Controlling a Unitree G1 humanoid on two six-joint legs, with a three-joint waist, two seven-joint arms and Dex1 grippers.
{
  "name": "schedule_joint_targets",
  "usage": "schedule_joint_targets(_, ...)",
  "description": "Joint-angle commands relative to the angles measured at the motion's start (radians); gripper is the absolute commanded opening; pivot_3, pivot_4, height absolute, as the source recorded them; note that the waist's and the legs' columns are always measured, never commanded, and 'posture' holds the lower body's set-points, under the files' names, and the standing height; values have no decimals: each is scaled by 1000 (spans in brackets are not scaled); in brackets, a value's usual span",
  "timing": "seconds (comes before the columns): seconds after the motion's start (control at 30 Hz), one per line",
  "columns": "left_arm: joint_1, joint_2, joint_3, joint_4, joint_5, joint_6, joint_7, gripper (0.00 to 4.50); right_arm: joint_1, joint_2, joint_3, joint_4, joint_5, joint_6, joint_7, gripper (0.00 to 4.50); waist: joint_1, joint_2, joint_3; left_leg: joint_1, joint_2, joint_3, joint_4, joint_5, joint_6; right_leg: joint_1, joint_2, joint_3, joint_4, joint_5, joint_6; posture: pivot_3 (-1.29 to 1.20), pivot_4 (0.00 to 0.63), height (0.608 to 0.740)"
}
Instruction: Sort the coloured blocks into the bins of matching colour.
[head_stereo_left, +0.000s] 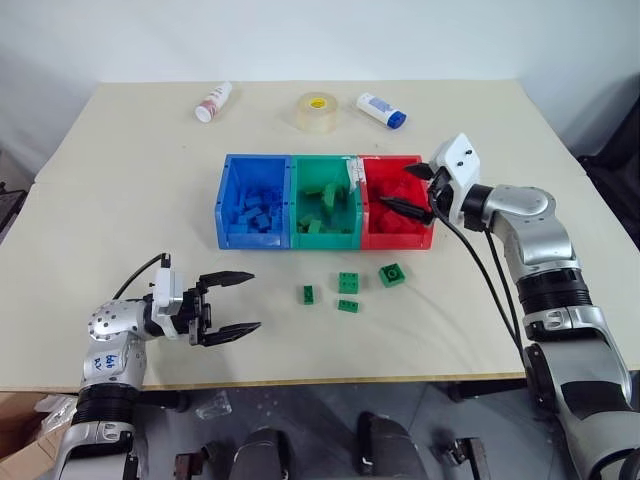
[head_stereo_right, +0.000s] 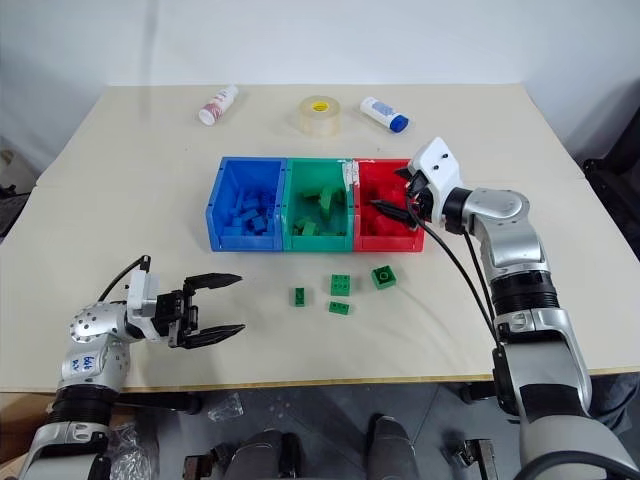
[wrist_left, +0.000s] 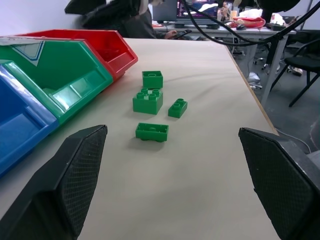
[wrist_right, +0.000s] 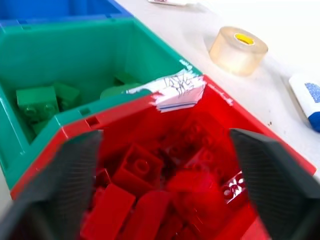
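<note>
Right pincer (head_stereo_left: 418, 190) is over the red bin (head_stereo_left: 398, 240), fingers wide, nothing held; lots of red blocks (wrist_right: 145, 195) lie inside. Left pincer (head_stereo_left: 231, 303) hangs low over the worktop (head_stereo_left: 120, 180) near its front-left part, also wide & empty, pointing at the loose blocks. Four green blocks are left on the worktop just in front of the bins: a tiny one (head_stereo_left: 309, 293), a square one (head_stereo_left: 348, 282), a flat one (head_stereo_left: 348, 305) & a bigger one (head_stereo_left: 392, 274). They go in the green bin (head_stereo_left: 325, 238), which sits in the middle, w/ the blue bin (head_stereo_left: 253, 238) to its left. I think the next job is to lift the right pincer clear of the red bin wall, then come down on one green block, squeezing its flat sides, not corners. The blocks sit close, so pick an outer one first. Lots of bare room at front; the worktop edge is near, so don't push blocks that way. Bottles (head_stereo_left: 213, 101) & tape roll (head_stereo_left: 317, 111) are far back, no trouble.
</note>
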Motion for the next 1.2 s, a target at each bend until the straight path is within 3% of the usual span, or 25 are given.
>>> schedule_joint_targets(0.03, -11, 3, 2, 13, -6, -13, -14, 4500, 61, -50, -34, -120, 32, 17, 48, 4480, 3, 0, 0, 0, 0, 0, 0, 0, 0, 0, 0, 0, 0, 0, 0, 0, 150, 740)
schedule_joint_targets(0.13, -18, 2, 1, 27, -4, -17, -21, 4500, 153, -98, -50, -247, 75, 56, 116, 4480, 9, 0, 0, -1, 0, 0, 0, 0, 0, 0, 0, 0, -1, 0, 0, 0, 150, 740)
schedule_joint_targets(0.3, -37, 1, -5, 61, -2, -27, -39, 4500, 432, -256, -142, -537, 221, 152, 270, 4480, 11, 0, 0, -2, 0, -2, 0, 0, 0, 0, 0, -1, -2, 0, 1, 0, 150, 740)
schedule_joint_targets(0.43, -53, 3, -3, 92, -2, -37, -54, 4500, 712, -383, -309, -658, 283, 193, 326, 4480, 11, 0, 0, -2, 0, -2, 1, 0, 0, 1, 0, -2, -2, 0, 1, 0, 150, 740)
schedule_joint_targets(0.67, -70, 14, 2, 135, 0, -53, -68, 4500, 989, -433, -528, -748, 320, 236, 312, 4480, 8, 0, 0, 0, 0, -2, 1, -1, 0, 2, 0, -1, -2, 0, 0, 0, 150, 740)
schedule_joint_targets(0.8, -80, 17, 2, 155, 1, -61, -72, 4500, 1019, -432, -551, -792, 333, 267, 290, 4480, 8, 0, 0, 2, 1, -1, 1, -1, 0, 2, 0, 0, -2, 0, 0, 0, 150, 740)
schedule_joint_targets(0.9, -87, 17, 0, 161, 2, -65, -71, 4500, 972, -421, -495, -813, 333, 296, 254, 4480, 10, 0, 0, 2, 1, -1, 1, -1, 0, 2, 0, 0, -2, 0, 0, 0, 150, 740)
schedule_joint_targets(1.2, -58, 8, -2, 98, -7, -62, -47, 4500, 680, -233, -172, -670, 243, 272, 138, 4480, 7, -1, 0, 1, 1, -1, 1, -1, 0, 2, 0, 0, -1, 0, 0, 0, 150, 740)
